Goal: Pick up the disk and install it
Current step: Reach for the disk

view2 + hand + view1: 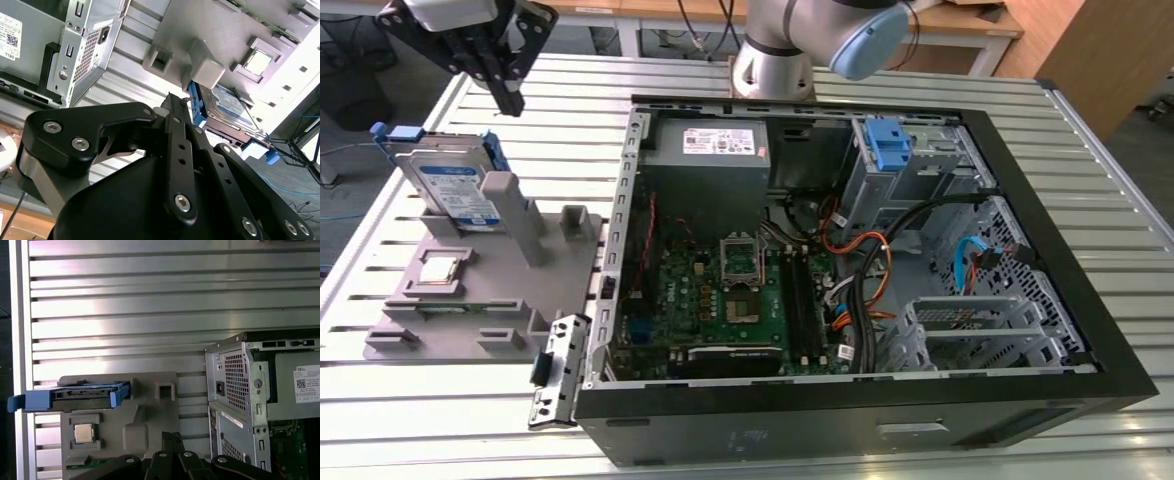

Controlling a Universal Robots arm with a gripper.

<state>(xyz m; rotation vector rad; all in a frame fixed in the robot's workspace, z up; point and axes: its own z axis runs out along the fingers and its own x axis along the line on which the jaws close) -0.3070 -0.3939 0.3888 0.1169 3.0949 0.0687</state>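
At the exterior view's left, the flat silver-grey rectangular disk [454,190] with a white-and-blue label and blue plastic rails stands on edge, leaning slightly, in a slot of a moulded grey plastic fixture [520,310] that lies on the slatted aluminium worktop [440,420]. In the first wrist view the disk [82,394] is seen edge-on, its blue rails jutting past the fixture [150,415]; in the second wrist view its label side [227,107] faces the camera.

The black two-fingered tool [510,100] hangs just above the disk's upper corner nearest the computer, clear of it. Its fingers are pressed together to a single tip and grip nothing, as both wrist views also show [175,100] [172,436].

Lower on the fixture, a small square metal processor chip [440,270] sits in a recess.

Right of the fixture lies an open black desktop computer case [1067,250], with a green motherboard [720,290] inside. At its far end sits a grey boxy power supply [707,150], and further right a lone blue plastic bracket [891,145] stands in a metal bay.
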